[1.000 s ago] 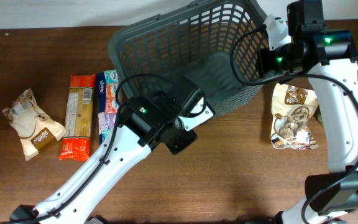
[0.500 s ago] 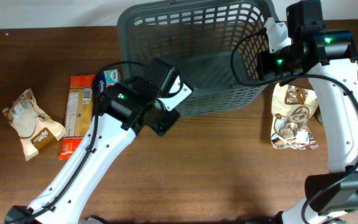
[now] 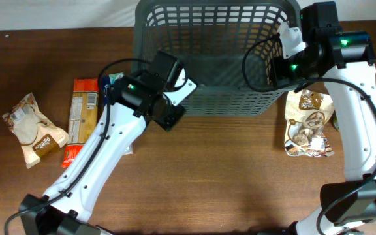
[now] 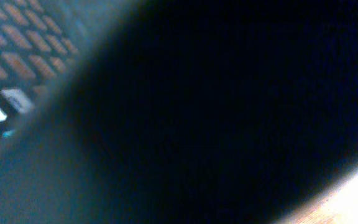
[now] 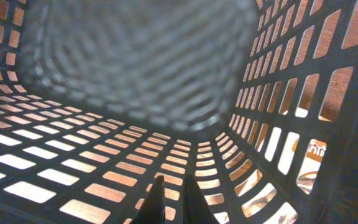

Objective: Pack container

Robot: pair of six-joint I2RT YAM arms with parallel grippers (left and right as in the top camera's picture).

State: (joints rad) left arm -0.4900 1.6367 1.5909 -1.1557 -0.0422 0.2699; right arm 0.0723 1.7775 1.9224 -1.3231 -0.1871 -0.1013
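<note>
A dark brown wooden table (image 3: 240,183) fills the overhead frame, with a pale strip of wall (image 3: 44,13) along its upper left edge. At the far left lies a beige snack bag (image 3: 34,130), flat and slanted. To its right, touching it, an orange-red oblong packet (image 3: 82,121) lies lengthwise from top to bottom. A blue and white packet (image 3: 115,79) sits just beside that, mostly hidden. At the right of the frame a brown and white snack bag (image 3: 309,124) lies face up, with something green (image 3: 335,119) showing at its right edge.

The container (image 3: 227,98) looks matt plastic, the table (image 3: 240,186) smooth wood, the snack bag (image 3: 309,127) perhaps glossy film.
</note>
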